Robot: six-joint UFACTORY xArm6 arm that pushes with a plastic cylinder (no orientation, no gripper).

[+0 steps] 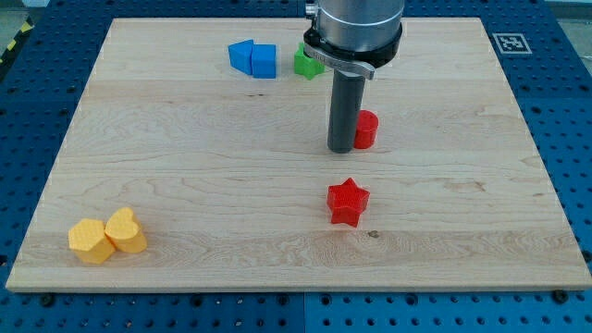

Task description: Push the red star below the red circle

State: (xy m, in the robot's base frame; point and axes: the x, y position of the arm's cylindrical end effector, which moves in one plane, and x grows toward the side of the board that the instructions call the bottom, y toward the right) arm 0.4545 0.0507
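At the view's lower left two yellow blocks [106, 237] sit touching on the wooden board [185, 157]. Two blue blocks [253, 59] lie near the top, a green block [306, 63] just right of them. My tip [340, 149], a bare rod with nothing to open or close, stands touching the red circle's [367, 129] left side. The red star [348, 202] lies just below, apart from the tip. A blue perforated table [564, 139] surrounds the board.
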